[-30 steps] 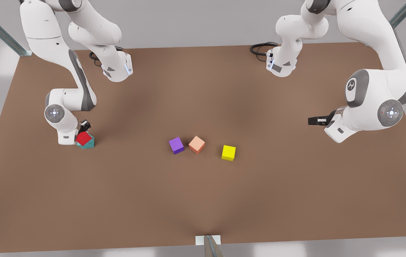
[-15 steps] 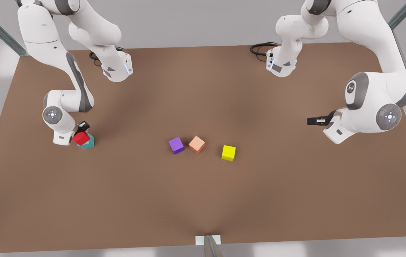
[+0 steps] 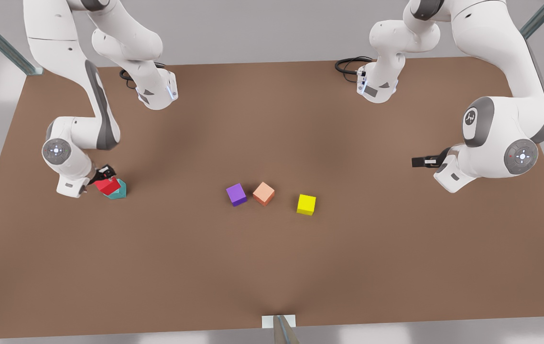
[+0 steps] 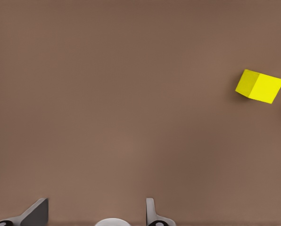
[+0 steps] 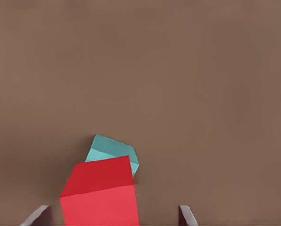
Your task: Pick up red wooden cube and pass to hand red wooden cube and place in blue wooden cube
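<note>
The red wooden cube point(image 3: 108, 185) rests tilted on top of the blue wooden cube point(image 3: 119, 192), a teal block near the table's edge at the front view's left. In the right wrist view the red wooden cube point(image 5: 100, 195) covers most of the blue wooden cube point(image 5: 110, 149). My right gripper point(image 3: 102, 176) is beside the red cube and open. Its fingers point(image 5: 40, 215) stand wider than the cube and do not touch it. My left gripper point(image 3: 418, 162) waits open at the front view's right, with nothing between its fingers point(image 4: 152, 214).
A purple cube point(image 3: 236, 194), a salmon-orange cube point(image 3: 264, 193) and a yellow cube point(image 3: 306, 204) lie in a row mid-table. The yellow cube point(image 4: 259, 86) also appears in the left wrist view. Black cables point(image 3: 348, 64) lie at the brown table's point(image 3: 272, 267) far edge.
My right arm's wrist has shifted slightly toward the front view's left, still close to the stacked cubes. The red cube stays on the teal one. The left arm has hardly moved.
</note>
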Controlling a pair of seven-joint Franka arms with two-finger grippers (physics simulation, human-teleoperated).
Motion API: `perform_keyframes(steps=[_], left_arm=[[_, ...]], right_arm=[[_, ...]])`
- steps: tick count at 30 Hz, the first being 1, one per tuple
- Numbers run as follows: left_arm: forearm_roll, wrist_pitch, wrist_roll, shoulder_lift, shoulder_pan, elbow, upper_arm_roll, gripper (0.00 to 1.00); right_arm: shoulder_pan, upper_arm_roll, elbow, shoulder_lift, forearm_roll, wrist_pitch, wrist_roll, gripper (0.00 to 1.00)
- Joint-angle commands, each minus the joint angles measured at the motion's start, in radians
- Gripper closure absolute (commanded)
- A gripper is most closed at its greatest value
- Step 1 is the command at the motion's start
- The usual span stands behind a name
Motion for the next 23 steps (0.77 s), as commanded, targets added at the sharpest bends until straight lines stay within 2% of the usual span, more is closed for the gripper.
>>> perform_keyframes(steps=[1,3,6,7,9,18,23], left_arm=[[0.002,-0.001,-0.003,-0.001,-0.003,0.000,0.000,0.00],[0.002,-0.001,-0.003,-0.001,-0.003,0.000,0.000,0.00],[0.002,-0.002,-0.003,-0.003,0.000,0.000,0.000,0.00],[0.002,-0.002,-0.003,-0.003,0.000,0.000,0.000,0.00],[0.004,-0.015,-0.003,-0.006,-0.003,0.000,-0.002,0.00],[0.005,-0.008,-0.003,-0.009,-0.004,0.005,-0.002,0.00],[0.004,-0.010,-0.005,-0.009,-0.004,0.005,-0.003,0.00]], right_arm=[[0.037,0.000,0.072,-0.002,0.143,-0.283,0.038,0.00],[0.053,0.000,0.166,0.012,0.214,-0.363,0.076,0.00],[0.091,0.000,0.454,0.122,0.265,-0.502,0.510,0.00],[0.094,0.000,0.557,0.143,0.256,-0.574,0.541,0.00],[0.094,-0.001,0.655,0.090,0.246,-0.694,0.534,0.00],[0.088,-0.008,0.670,-0.051,0.245,-0.823,0.478,0.00],[0.085,-0.011,0.706,-0.071,0.245,-0.857,0.461,0.00]])
